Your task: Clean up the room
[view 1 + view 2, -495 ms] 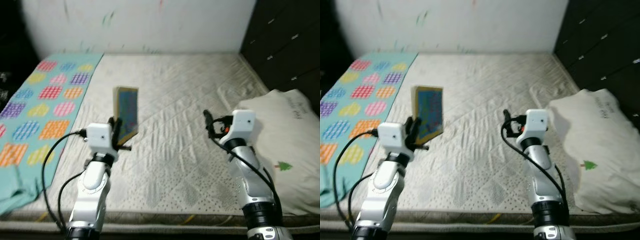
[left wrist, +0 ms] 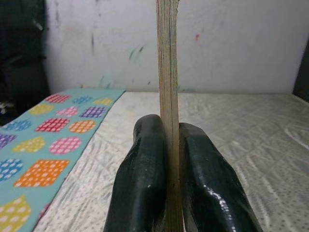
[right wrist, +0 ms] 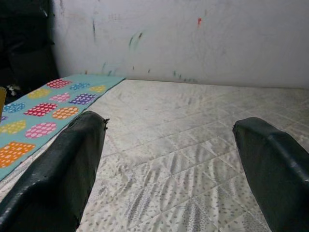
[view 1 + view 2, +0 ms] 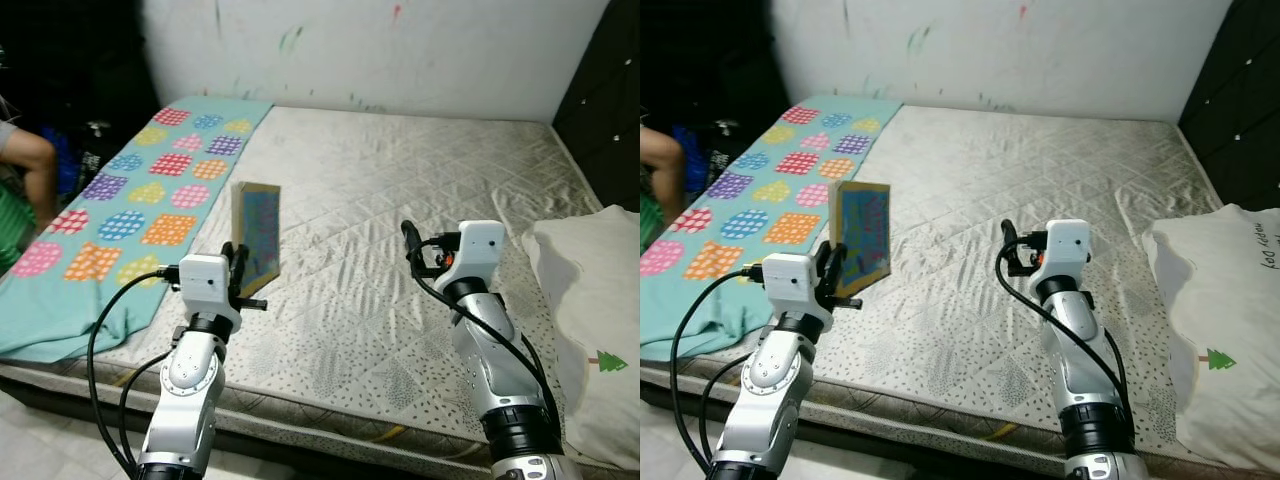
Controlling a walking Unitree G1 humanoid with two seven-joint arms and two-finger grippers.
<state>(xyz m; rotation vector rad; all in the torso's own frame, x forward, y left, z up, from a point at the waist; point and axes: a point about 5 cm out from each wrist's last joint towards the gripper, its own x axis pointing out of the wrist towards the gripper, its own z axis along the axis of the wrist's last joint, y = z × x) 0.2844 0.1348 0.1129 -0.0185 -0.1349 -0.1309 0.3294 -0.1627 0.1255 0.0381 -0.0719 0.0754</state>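
Note:
My left gripper (image 4: 240,272) is shut on a thin book (image 4: 257,232) with a blue picture cover, held upright above the bare mattress (image 4: 400,190). In the left wrist view the book's edge (image 2: 167,96) stands pinched between the two black fingers (image 2: 145,179). My right gripper (image 4: 410,240) hovers open over the middle of the mattress, nothing between its fingers (image 3: 63,169).
A teal blanket (image 4: 130,200) with coloured patches covers the bed's left side. A white pillow (image 4: 590,300) lies at the right edge. A dark (image 4: 610,110), studded headboard stands at the far right. A person's arm (image 4: 30,160) shows at the left. The marked white wall (image 4: 380,50) runs behind the bed.
The camera has pulled back and swung left, so more of the blanket, the bed's edge and a person's arm show. Both arms have moved with the camera, the book still held.

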